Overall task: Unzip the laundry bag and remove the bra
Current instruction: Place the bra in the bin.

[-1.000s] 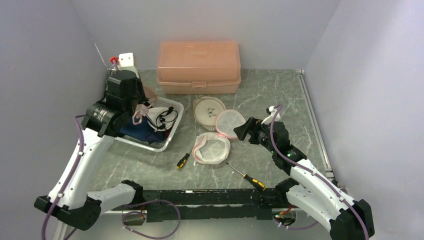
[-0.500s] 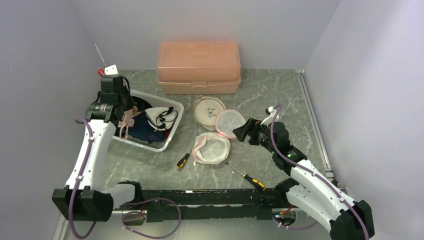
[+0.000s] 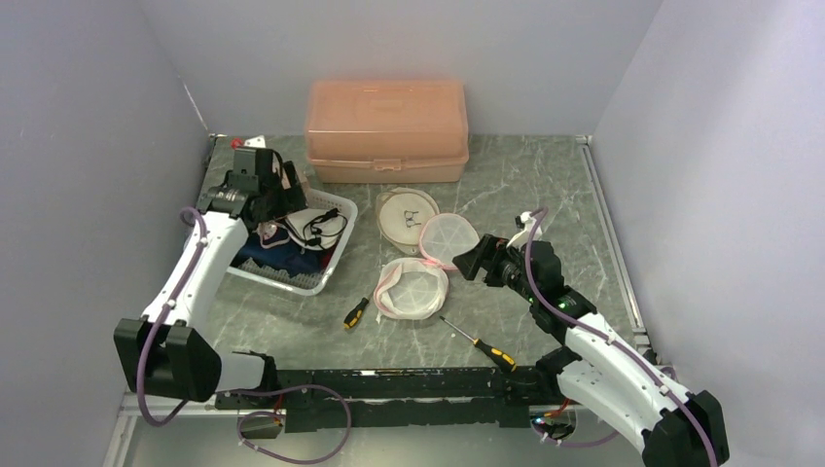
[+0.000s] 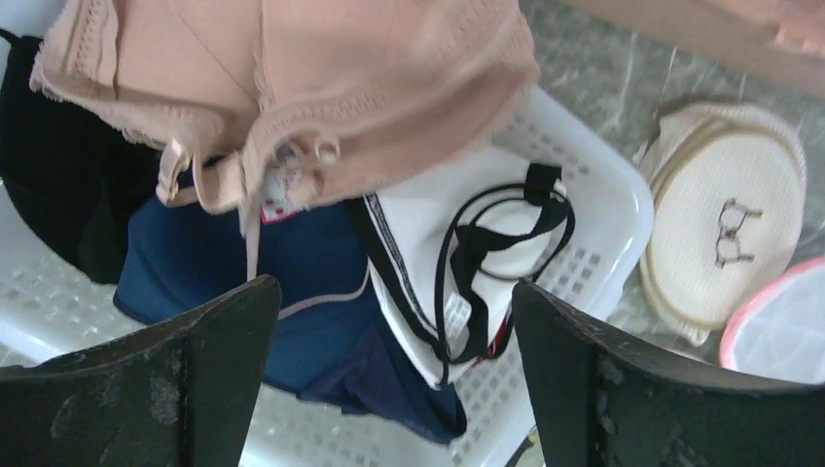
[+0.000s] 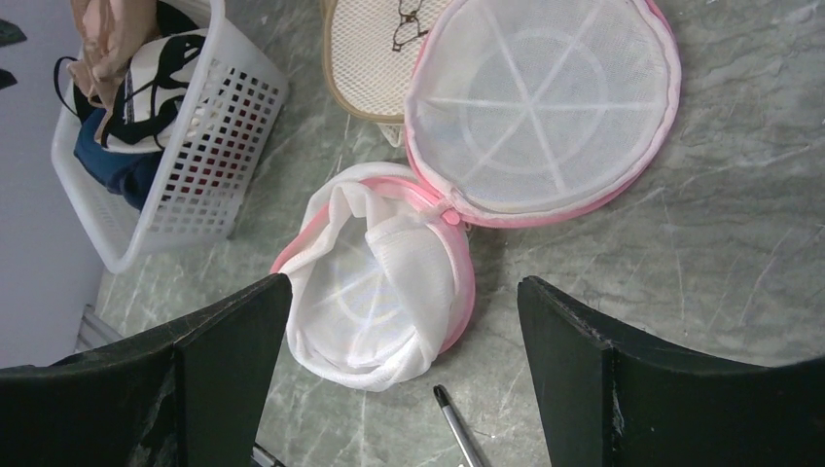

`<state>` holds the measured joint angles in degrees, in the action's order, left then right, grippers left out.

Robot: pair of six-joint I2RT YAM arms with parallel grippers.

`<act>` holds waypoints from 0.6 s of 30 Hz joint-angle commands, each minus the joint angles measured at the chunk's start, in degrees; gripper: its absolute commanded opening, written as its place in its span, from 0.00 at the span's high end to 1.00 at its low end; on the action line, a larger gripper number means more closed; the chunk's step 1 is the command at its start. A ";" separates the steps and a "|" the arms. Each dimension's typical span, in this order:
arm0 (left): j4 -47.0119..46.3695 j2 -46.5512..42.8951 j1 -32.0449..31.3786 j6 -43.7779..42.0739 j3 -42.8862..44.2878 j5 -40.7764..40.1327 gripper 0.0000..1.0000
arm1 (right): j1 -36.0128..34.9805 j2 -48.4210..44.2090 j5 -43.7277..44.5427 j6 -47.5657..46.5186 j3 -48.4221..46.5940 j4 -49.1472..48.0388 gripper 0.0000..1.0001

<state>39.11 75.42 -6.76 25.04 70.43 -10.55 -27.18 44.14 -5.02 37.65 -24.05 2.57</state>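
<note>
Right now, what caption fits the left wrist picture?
Beige bra draped over clothes in the white basket, left end effector open above.

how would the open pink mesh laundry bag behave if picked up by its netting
The mesh bag would probably sag and fold: its netting lies crumpled inward. It likely weighs little, being thin see-through mesh. The pink rim seems to hold a round shape, so gripping there may carry better.

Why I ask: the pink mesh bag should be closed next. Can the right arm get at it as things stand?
Probably yes: the right gripper is open and aimed at the pink mesh bag, which lies unzipped with nothing between them.
</note>
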 commanded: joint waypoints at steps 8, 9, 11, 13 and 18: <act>7.53 -13.39 -6.88 -1.89 0.90 -6.62 0.06 | 0.17 1.01 -0.42 -0.33 -1.54 -2.38 0.09; 6.72 -14.68 -7.12 -1.58 0.90 -4.77 0.06 | 0.15 1.10 0.02 -0.23 -1.53 -2.34 0.09; 3.11 -17.00 -8.74 0.39 -0.35 0.60 0.06 | 0.16 1.48 1.67 0.13 -1.73 -2.39 0.09; -1.75 -18.56 -12.97 4.30 -3.65 5.16 0.06 | 0.17 2.40 4.60 0.64 -2.46 -1.30 0.10; -7.83 -14.32 -30.56 13.80 -11.32 4.24 0.06 | 1.01 4.85 4.86 1.38 -2.47 -0.64 0.11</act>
<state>37.19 56.40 -27.09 31.03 63.70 -9.21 -26.83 47.83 -2.35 38.11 -24.53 2.74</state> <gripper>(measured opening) 0.941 0.898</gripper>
